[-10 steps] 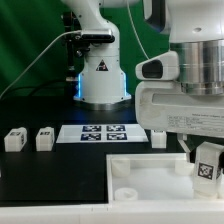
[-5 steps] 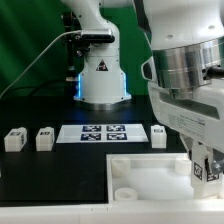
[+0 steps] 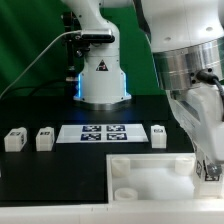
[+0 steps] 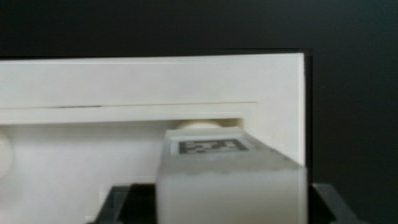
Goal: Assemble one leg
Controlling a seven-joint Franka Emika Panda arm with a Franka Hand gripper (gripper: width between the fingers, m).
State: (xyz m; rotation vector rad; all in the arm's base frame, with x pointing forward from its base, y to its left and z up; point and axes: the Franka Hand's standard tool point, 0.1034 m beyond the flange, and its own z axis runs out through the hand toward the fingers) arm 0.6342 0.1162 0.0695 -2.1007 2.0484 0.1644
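Note:
My gripper is shut on a leg, a white block with a marker tag on its face. In the exterior view the held leg is low at the right edge, over the right end of the large white top. In the wrist view the dark fingers flank the leg, and its far end sits at a rounded corner hole inside the top's raised rim. Three more legs lie on the black table: two at the left and one by the marker board's right end.
The marker board lies flat at the table's middle. The robot's white base stands behind it, with a cable running off to the left. The arm's large wrist body fills the upper right of the exterior view.
The arm has turned at the wrist. The held leg is still over the right end of the top.

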